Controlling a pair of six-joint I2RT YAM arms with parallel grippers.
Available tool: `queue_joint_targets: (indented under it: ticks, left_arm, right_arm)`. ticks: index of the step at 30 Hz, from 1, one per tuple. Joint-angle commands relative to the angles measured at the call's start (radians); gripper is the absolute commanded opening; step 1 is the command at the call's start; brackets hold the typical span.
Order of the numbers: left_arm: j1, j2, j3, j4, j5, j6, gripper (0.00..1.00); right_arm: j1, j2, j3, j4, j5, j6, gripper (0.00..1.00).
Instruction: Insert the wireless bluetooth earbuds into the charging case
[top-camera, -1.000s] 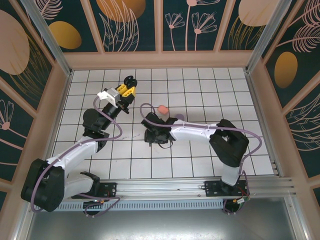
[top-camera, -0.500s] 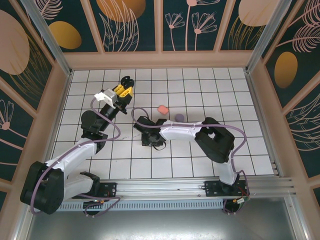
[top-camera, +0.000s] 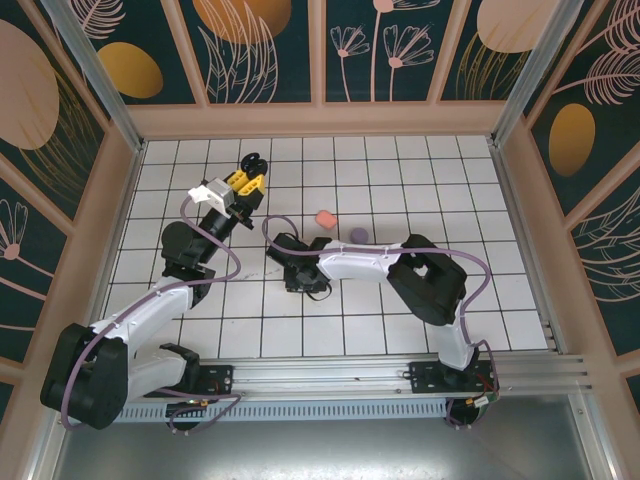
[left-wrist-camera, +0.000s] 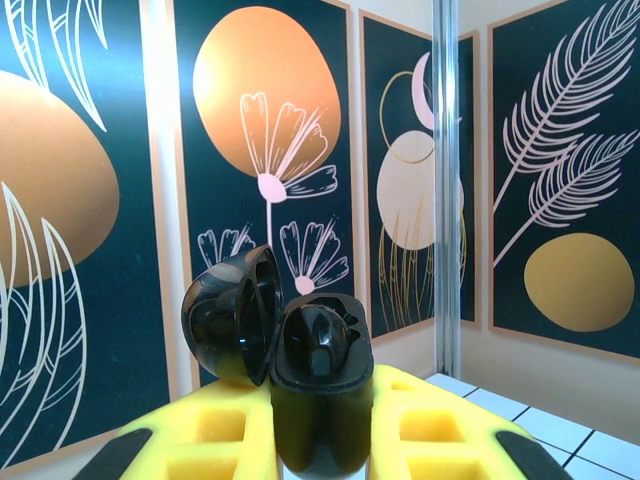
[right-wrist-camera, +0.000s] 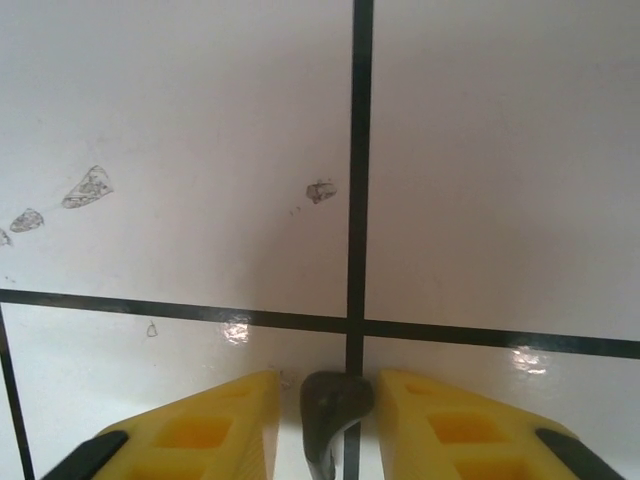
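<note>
Black earbud (right-wrist-camera: 335, 400) on the table (right-wrist-camera: 180, 150) is being straddled by the right gripper (right-wrist-camera: 328, 385), jaws slightly apart
Tiny, light, slick: likely best pinched across its body; the open case (left-wrist-camera: 315, 390) is being clenched aloft by the left gripper (left-wrist-camera: 310, 445)

1. Top view: bright, even light from overhead. The white table (top-camera: 400, 300) is close to clipping, but the grid lines are crisp.
2. Arms (top-camera: 150, 310) cast short, soft shadows on the tiles.
3. Posts (top-camera: 90, 70) lean outward at the frame edges.
4. Left wrist: the black case (left-wrist-camera: 310, 380) is sharp, with a soft sheen on its lid. The wall panels (left-wrist-camera: 260, 150) are evenly lit.
5. Right wrist: two small glare spots by the grid line. The earbud (right-wrist-camera: 333, 410) and yellow fingers (right-wrist-camera: 200, 430) are shadowed and slightly soft.
</note>
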Motion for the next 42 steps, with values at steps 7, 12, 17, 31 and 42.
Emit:
queue_joint_targets:
  ticks: [7,12,17,31,42]
  left_arm:
    - [0.005,-0.010,-0.005,0.050,0.031,-0.018,0.00]
    - [0.005,-0.003,0.002,0.047,0.039,-0.023,0.00]
    - [0.005,-0.005,0.005,0.042,0.044,-0.029,0.00]
    - [0.005,-0.029,0.023,0.017,0.198,-0.051,0.00]
    - [0.002,0.009,0.079,-0.015,0.407,-0.073,0.00]
  right_arm:
    - [-0.005,0.076,0.012,-0.008,0.013,0.014,0.23]
    - [-0.004,0.069,0.006,0.000,0.017,0.009,0.17]
    - [-0.003,0.035,-0.015,0.020,0.036,0.000,0.13]
    - [-0.034,-0.305,-0.111,0.076,0.218,-0.068,0.11]
    - [-0.217,-0.669,-0.104,0.135,0.226,-0.308,0.11]
